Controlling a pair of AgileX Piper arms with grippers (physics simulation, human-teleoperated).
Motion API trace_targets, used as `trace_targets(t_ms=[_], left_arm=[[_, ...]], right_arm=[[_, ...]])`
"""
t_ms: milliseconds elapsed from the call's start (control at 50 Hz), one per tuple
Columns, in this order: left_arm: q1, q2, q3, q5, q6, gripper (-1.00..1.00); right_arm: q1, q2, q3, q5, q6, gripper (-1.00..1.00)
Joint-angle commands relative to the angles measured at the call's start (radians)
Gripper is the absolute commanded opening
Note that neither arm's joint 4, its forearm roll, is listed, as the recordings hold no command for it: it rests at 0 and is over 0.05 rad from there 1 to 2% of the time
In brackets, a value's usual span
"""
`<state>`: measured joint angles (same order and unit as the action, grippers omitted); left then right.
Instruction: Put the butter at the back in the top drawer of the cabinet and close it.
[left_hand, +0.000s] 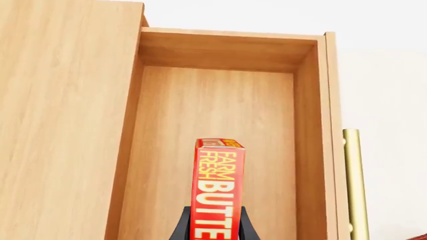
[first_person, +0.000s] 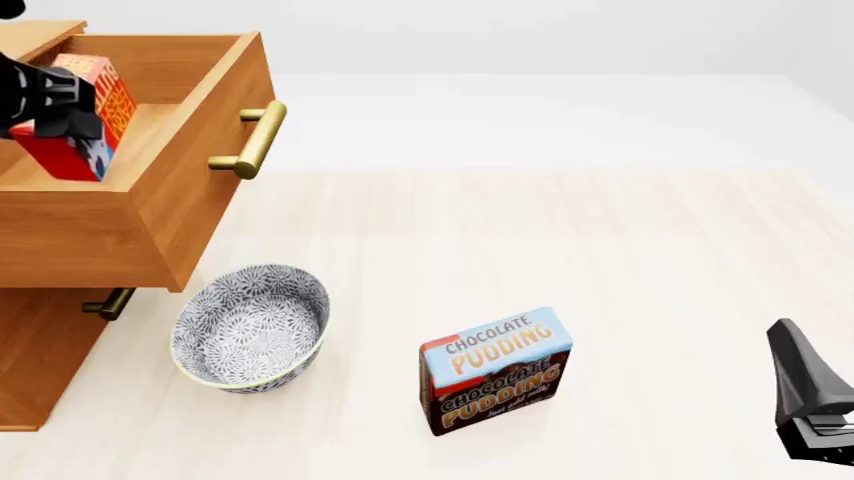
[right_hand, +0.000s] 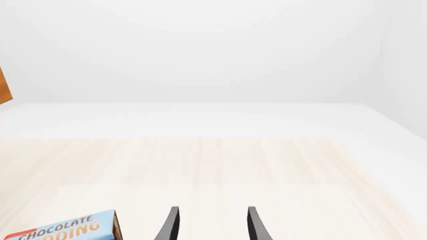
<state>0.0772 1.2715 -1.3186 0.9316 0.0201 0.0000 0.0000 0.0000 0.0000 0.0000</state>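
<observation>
The red butter (left_hand: 217, 192) box stands on edge between my left gripper's fingers (left_hand: 181, 227), held over the inside of the open top drawer (left_hand: 213, 125). In the front view the butter (first_person: 83, 115) hangs above the pulled-out top drawer (first_person: 220, 110) of the cabinet (first_person: 40, 340) at far left, with my left gripper (first_person: 54, 105) shut on it. The drawer's brass handle (first_person: 254, 140) points toward the table's middle. My right gripper (first_person: 807, 395) rests at the lower right, open with nothing in it; its fingers (right_hand: 172, 225) show in the right wrist view.
A patterned grey bowl (first_person: 251, 325) sits on the table just below the open drawer. The Chocolate Pudding box (first_person: 497, 370) stands near the front centre, its corner also in the right wrist view (right_hand: 63, 229). A lower drawer handle (first_person: 107, 303) pokes out under the open drawer.
</observation>
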Motion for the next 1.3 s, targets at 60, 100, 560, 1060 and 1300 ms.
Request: trace_targets(t_ms=[60, 100, 560, 1060, 1300], left_arm=[[0.007, -0.002, 0.002, -0.021, 0.017, -1.0], [0.009, -0.002, 0.005, -0.023, 0.018, -1.0], [0.017, 0.008, 0.012, -0.038, 0.027, -1.0], [0.013, 0.013, 0.018, -0.05, 0.028, 1.0], [0.009, 0.015, 0.02, -0.055, 0.025, 1.0]], right_arm=[[0.0, 0.0, 0.0, 0.0, 0.0, 1.0], [0.0, 0.0, 0.0, 0.0, 0.0, 1.0], [0.0, 0.0, 0.0, 0.0, 0.0, 1.0], [0.0, 0.0, 0.0, 0.0, 0.0, 1.0], [0.0, 0.0, 0.0, 0.0, 0.0, 1.0]])
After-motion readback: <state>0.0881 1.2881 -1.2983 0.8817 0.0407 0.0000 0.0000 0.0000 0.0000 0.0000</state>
